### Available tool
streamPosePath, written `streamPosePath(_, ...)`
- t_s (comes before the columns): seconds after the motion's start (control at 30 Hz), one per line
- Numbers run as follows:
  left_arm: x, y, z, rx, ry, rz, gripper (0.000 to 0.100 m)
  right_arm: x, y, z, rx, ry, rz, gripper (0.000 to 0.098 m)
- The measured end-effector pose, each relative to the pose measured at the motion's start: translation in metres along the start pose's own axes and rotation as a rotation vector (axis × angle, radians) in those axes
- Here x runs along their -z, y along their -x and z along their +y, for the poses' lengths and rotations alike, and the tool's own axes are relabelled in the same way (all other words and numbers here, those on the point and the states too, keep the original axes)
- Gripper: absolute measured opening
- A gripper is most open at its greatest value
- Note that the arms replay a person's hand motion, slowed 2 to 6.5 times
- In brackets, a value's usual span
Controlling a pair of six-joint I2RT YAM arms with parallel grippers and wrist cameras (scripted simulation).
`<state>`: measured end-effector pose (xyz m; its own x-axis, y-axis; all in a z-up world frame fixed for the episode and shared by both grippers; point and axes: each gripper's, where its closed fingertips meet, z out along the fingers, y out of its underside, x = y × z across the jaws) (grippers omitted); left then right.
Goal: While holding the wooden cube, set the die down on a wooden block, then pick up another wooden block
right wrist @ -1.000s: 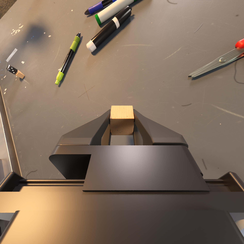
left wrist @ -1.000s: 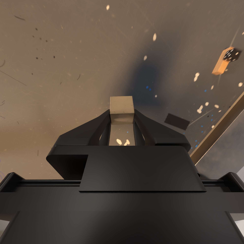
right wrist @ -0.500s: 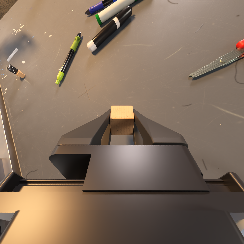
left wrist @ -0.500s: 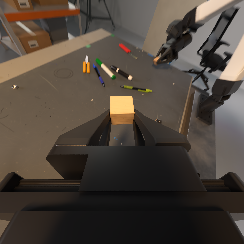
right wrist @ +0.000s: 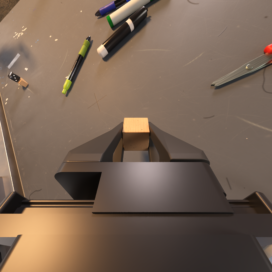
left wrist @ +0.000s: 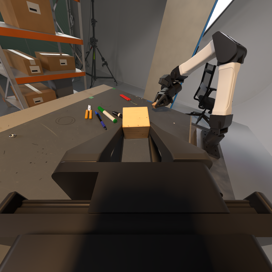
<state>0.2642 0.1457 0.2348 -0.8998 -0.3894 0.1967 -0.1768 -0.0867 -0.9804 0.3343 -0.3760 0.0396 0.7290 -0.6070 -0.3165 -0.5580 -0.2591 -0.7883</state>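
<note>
Left tool [left wrist: 136,129] clamps a pale wooden block [left wrist: 135,122]; right tool [right wrist: 136,132] grips a wooden cube [right wrist: 135,132]; the black die [right wrist: 13,76] sits on another block [right wrist: 23,82].

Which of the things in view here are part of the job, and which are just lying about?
Job: left gripper shut on a wooden cube; right gripper shut on another cube; die on a wooden block.

Lying about: green pen, black marker, green marker, blue pen, scissors, orange pliers.
</note>
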Motion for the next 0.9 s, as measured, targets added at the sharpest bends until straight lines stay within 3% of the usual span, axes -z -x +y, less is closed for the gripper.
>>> streamPosePath(0.57,0.0009,-0.0061,0.0004,-0.015,0.018,0.018,0.028,0.0001,-0.0010,0.0000,0.006,0.000,0.006,0.0250)
streamPosePath(0.9,-0.0026,-0.0100,0.0070,-0.028,0.079,-0.012,0.028,0.0001,-0.0014,0.0001,0.006,0.001,0.009,0.0250)
